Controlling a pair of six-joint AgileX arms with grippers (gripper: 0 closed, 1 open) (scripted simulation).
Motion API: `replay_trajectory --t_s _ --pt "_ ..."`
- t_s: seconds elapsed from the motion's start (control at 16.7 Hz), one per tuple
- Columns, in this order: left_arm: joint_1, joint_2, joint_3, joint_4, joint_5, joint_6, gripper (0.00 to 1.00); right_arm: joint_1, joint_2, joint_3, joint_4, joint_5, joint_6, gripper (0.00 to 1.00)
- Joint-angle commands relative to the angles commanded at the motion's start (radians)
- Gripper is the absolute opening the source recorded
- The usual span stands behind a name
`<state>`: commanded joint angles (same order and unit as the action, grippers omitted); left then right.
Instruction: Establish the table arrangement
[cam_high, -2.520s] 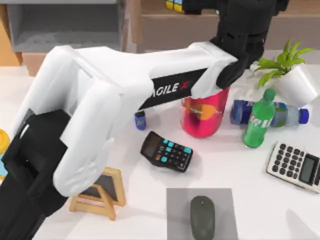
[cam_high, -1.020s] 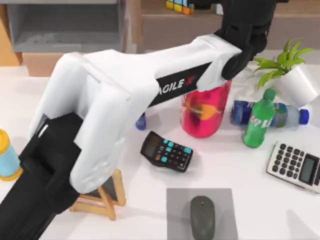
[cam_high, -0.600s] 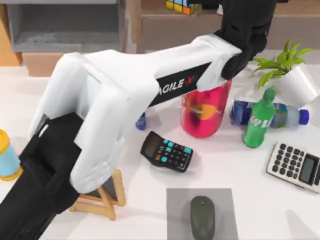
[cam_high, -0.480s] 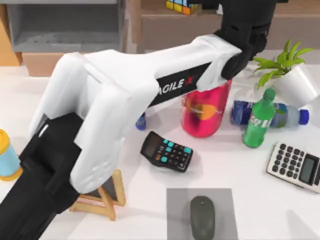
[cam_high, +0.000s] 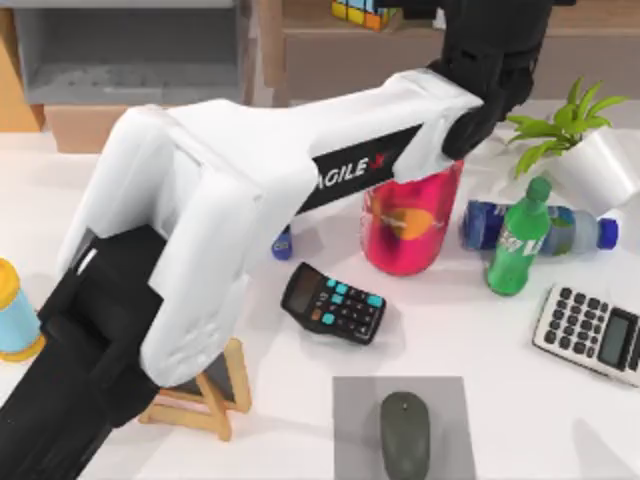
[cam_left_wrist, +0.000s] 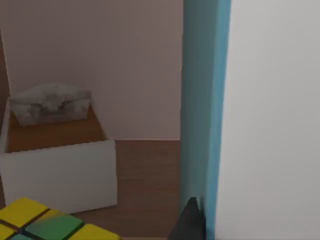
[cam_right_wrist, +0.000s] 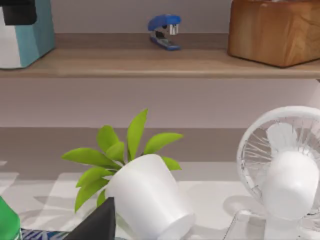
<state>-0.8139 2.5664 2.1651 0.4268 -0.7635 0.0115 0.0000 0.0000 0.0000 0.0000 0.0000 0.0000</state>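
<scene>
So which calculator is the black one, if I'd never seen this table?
Start at the big red cup in the middle of the white table. Just in front of it and slightly left lies the black calculator, tilted, with teal keys. The other calculator, at the right edge, is pale grey.

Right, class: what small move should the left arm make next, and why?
Probably draw straight back from the wooden shelf, kept high: the left gripper sits at the teal-and-white box up there, and the left arm spans the red bottle below.
</scene>
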Motion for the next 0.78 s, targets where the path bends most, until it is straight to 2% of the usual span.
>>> replay_trajectory --t_s 0.54,0.78 --pt "-0.049 -0.14 -0.211 0.065 -0.049 0.005 0.0 0.0 0.0 0.0 0.0 0.0 0.0 1.0" --pt "-0.052 -0.152 -0.221 0.073 -0.053 0.005 0.0 0.0 0.0 0.0 0.0 0.0 0.0 1.0"
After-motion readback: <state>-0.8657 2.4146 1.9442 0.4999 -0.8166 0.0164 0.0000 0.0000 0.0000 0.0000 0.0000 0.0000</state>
